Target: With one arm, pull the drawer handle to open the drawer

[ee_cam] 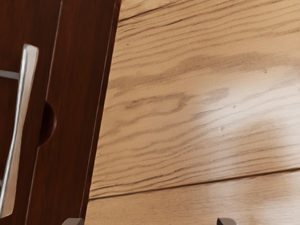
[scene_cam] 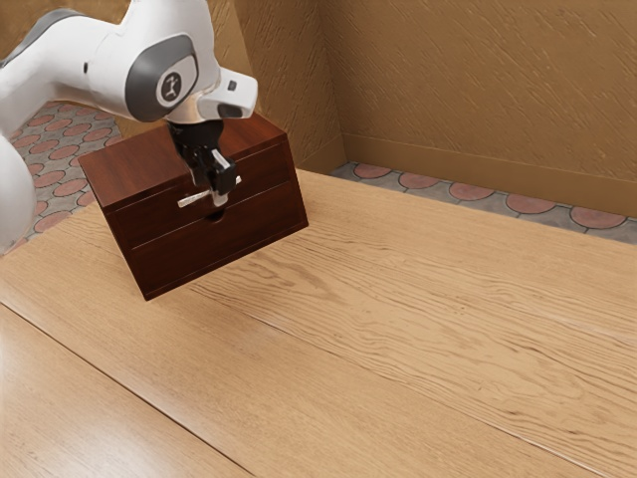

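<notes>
Gripper [scene_cam: 213, 179] placement is read first from the exterior view. The black fingers are pointed down in front of the dark wooden cabinet [scene_cam: 224, 239], which is set on the table [scene_cam: 418, 329] toward the exterior view's left. The silver handle [scene_cam: 195, 197] is mounted on the upper drawer [scene_cam: 144, 211], with its long axis laid level along the drawer front. The fingertips are seen at the bar, near its middle; contact cannot be judged from this view. The drawer front is seen flush with the cabinet, so the drawer is judged shut.

In the wrist view, two fingertips [ee_cam: 72, 221] are shown well apart with table surface between them. The jaws are therefore taken as wide open, and nothing is held. The handle [ee_cam: 18, 131] is seen beside the gap, outside the nearer fingertip, on the cabinet side. Its bar is laid across the line joining the fingertips, so the closing direction is already suited to it. A shift of the hand toward the drawer front is judged necessary before closing. The pull would then be directed away from the cabinet.
</notes>
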Tool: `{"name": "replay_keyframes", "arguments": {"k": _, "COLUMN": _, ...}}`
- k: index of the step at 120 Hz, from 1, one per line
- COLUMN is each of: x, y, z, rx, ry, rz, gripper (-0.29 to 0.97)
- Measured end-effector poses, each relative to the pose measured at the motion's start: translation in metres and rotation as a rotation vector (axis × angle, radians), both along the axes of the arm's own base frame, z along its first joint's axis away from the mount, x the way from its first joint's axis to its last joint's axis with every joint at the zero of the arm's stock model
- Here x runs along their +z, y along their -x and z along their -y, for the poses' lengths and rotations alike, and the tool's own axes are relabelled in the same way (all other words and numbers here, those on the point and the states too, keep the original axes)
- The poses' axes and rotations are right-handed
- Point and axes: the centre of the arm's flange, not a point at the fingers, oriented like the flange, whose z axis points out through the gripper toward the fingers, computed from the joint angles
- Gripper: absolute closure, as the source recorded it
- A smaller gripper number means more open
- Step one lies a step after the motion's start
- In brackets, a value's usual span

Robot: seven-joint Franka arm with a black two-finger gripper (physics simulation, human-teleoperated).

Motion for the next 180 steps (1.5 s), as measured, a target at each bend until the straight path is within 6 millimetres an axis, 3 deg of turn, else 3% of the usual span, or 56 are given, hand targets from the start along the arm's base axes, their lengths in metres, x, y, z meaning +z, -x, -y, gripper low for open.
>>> {"name": "replay_keyframes", "arguments": {"k": 13, "x": -0.011, "y": -0.016, "z": -0.006, "rx": -0.029, "ry": -0.009, "rz": 0.023, "gripper": 0.32}}
{"name": "replay_keyframes", "arguments": {"k": 37, "x": -0.020, "y": -0.025, "z": -0.032, "rx": -0.067, "ry": -0.036, "rz": 0.052, "gripper": 0.32}}
{"name": "replay_keyframes", "arguments": {"k": 56, "x": -0.017, "y": -0.025, "z": -0.059, "rx": -0.083, "ry": -0.060, "rz": 0.072, "gripper": 0.33}}
{"name": "replay_keyframes", "arguments": {"k": 83, "x": -0.027, "y": -0.027, "z": -0.073, "rx": -0.121, "ry": -0.078, "rz": 0.055, "gripper": 0.36}}
{"name": "replay_keyframes", "arguments": {"k": 145, "x": -0.062, "y": -0.041, "z": -0.080, "rx": -0.200, "ry": -0.082, "rz": 0.004, "gripper": 0.39}}
{"name": "replay_keyframes", "arguments": {"k": 180, "x": -0.066, "y": -0.044, "z": -0.080, "rx": -0.223, "ry": -0.084, "rz": 0.002, "gripper": 0.47}}
